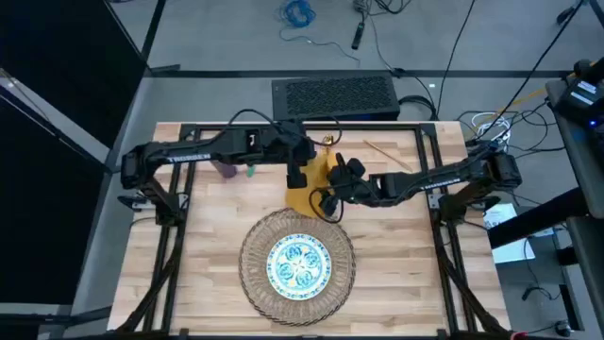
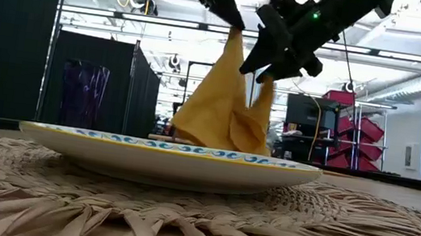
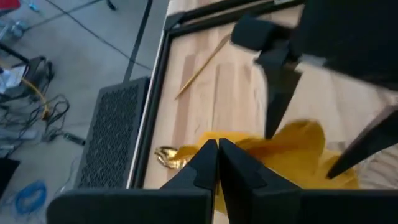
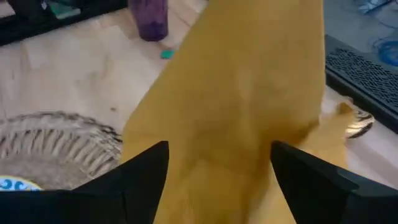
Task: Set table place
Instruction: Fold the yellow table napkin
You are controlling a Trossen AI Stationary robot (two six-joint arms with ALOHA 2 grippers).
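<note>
Here, both dark arms meet over the far middle of the light wooden plank table [image 1: 198, 274], lifting a yellow cloth napkin [image 2: 224, 108] between them. The left gripper [image 3: 217, 163] has its fingers pinched together on the cloth's top corner, while the right gripper [image 4: 219, 165] stands with its fingers spread apart, cloth draped between them; whether it truly grips cannot be told from the low view.

The napkin hangs in a peaked fold, its lower edge apparently trailing on the table just behind the round woven wicker mat [image 1: 253, 274]. The risk, judging from this hold, is that a single-corner pinch lets the cloth slip or bunch as it travels, and the trailing hem could drag across the small white plate with teal pattern [image 1: 297, 263] or catch the gold napkin ring lying just beside the cloth, nudging it off its spot. Two grippers working this close could also collide.

The plate sits centred on the mat and holds nothing. The purple cup [image 4: 149, 20] stands upright near the table's far left, well apart from the mat; its contents cannot be seen. A thin wooden stick [image 3: 200, 66] lies near the far edge.
</note>
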